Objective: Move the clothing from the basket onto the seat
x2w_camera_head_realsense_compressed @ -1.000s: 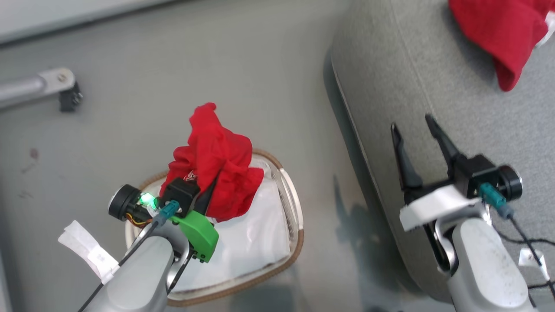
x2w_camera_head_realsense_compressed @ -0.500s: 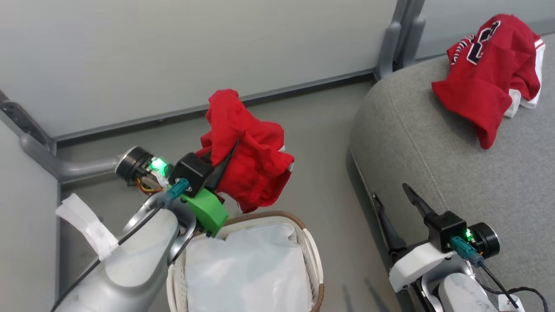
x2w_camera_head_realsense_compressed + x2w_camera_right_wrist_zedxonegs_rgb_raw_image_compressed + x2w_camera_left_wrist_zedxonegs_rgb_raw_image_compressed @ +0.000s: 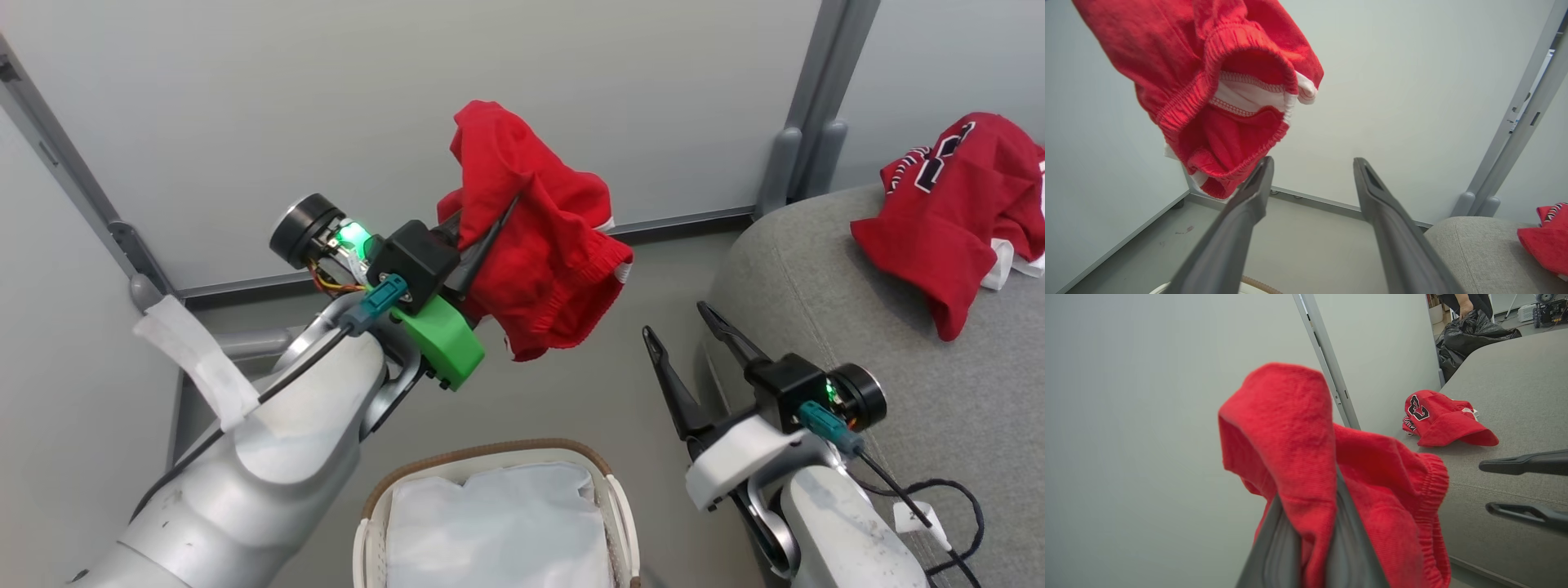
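In the head view the left claw (image 3: 490, 237) is clenched on a bunched pair of red shorts with an elastic waistband and white trim (image 3: 543, 253), held high in the air above the floor. The shorts hang between the oval white plastic basket with a brown woven rim (image 3: 490, 448) and the large grey fabric seat (image 3: 816, 343), touching neither. The part of the basket in view holds only its white cloth liner (image 3: 498, 531), with no red cloth. A crumpled red jersey with white-and-black lettering (image 3: 947, 212) lies on the seat. The right claw (image 3: 673, 320) is released and empty, just beside the seat's rounded edge.

The left wrist view shows the shorts (image 3: 1290, 437) pinched between the two dark fingers and draped over their tips, with the jersey (image 3: 1437, 420) resting on the seat beyond.

The right wrist view has the fingers spread wide on nothing, and the shorts (image 3: 1208, 81) hanging apart, up and to the side.

By my reckoning one garment is delivered, and this one needs carrying over the seat and letting go.
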Available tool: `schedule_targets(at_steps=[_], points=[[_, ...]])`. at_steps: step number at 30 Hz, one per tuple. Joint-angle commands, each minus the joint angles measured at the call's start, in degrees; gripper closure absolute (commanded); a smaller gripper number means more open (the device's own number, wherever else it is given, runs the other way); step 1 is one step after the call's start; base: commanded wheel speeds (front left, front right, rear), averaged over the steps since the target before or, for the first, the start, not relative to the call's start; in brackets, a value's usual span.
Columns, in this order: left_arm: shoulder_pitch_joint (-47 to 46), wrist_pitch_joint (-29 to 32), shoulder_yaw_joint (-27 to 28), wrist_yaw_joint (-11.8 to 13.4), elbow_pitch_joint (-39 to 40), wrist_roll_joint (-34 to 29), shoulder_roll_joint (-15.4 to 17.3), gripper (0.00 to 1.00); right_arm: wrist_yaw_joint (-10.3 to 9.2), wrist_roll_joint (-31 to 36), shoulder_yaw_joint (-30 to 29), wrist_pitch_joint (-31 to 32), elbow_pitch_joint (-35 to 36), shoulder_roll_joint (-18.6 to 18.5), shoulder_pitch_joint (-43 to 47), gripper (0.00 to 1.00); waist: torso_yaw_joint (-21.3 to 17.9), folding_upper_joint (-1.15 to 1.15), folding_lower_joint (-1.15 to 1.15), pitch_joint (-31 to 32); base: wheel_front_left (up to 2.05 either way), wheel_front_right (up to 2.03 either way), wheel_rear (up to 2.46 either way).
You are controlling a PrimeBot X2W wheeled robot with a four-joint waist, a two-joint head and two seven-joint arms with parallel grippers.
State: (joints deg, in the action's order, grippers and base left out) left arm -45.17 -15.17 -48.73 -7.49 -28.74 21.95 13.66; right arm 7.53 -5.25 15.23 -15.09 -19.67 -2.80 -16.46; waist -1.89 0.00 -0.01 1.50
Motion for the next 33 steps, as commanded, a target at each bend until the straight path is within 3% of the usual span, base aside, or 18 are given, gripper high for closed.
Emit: schedule_targets(at_steps=[1, 14, 15, 17, 18, 29, 30, 31, 32, 33], points=[[-1.1, 0.0, -0.4, 0.0, 0.1, 0.6, -0.5, 1.0, -0.08, 0.1, 0.7, -0.1, -0.7, -0.2, -1.6, 0.0, 0.9, 0.0, 0.01, 0.3, 0.0, 0.0, 0.0], [-0.5, 0.0, -5.3, 0.0, 1.2, 2.2, -2.9, 1.0, -0.08, 1.5, 8.0, -0.1, -13.2, -0.2, -13.2, 0.0, 3.9, 0.0, 0.01, 0.3, 0.0, 0.0, 0.0], [-0.3, 0.0, -5.6, 0.0, 1.3, 2.2, -3.0, 1.0, -0.08, 1.3, 8.3, -0.1, -13.5, -0.2, -13.6, 0.56, 4.0, 0.0, 0.01, 0.4, 0.0, 0.0, 0.0], [0.2, 0.0, -5.8, 0.0, 1.5, 2.6, -3.0, 1.0, -0.08, 0.6, 8.7, -0.1, -13.7, -0.2, -14.0, 0.92, 4.1, 0.0, 0.01, 0.4, 0.0, 0.0, 0.0], [0.5, 0.0, -5.8, 0.0, 1.6, 2.7, -2.9, 1.0, -0.08, 0.3, 8.8, -0.1, -13.7, -0.2, -14.2, 1.0, 4.1, 0.0, 0.01, 0.5, 0.0, 0.0, 0.0], [4.5, 0.0, -2.6, 0.0, 2.4, 4.1, -2.6, 1.0, -0.08, -1.2, 7.7, -0.1, -11.6, -0.2, -13.0, 1.0, 3.4, 0.0, 0.01, 0.7, 0.0, 0.0, 0.0], [5.2, 0.0, -1.8, 0.2, 2.6, 4.3, -2.7, 0.89, -0.08, -1.0, 7.2, -0.1, -11.4, -0.2, -12.9, 1.0, 3.3, 0.0, 0.01, 0.7, 0.0, 0.0, 0.0], [6.0, 0.0, -0.8, 0.4, 2.9, 4.5, -2.9, 0.6, -0.08, -0.6, 6.7, -0.1, -11.2, -0.2, -12.9, 1.0, 3.1, 0.0, 0.01, 0.7, 0.0, 0.0, 0.0], [6.7, 0.0, 0.1, 0.5, 3.1, 4.6, -3.0, 0.51, -0.08, -0.3, 6.2, -0.1, -11.0, -0.2, -12.9, 1.0, 3.0, 0.0, 0.01, 0.7, 0.0, 0.0, 0.0], [7.4, 0.0, 0.8, 0.6, 3.4, 4.7, -3.2, 0.22, -0.08, 0.0, 5.7, -0.1, -10.8, -0.2, -12.9, 1.0, 2.8, 0.0, 0.01, 0.7, 0.0, 0.0, 0.0]])
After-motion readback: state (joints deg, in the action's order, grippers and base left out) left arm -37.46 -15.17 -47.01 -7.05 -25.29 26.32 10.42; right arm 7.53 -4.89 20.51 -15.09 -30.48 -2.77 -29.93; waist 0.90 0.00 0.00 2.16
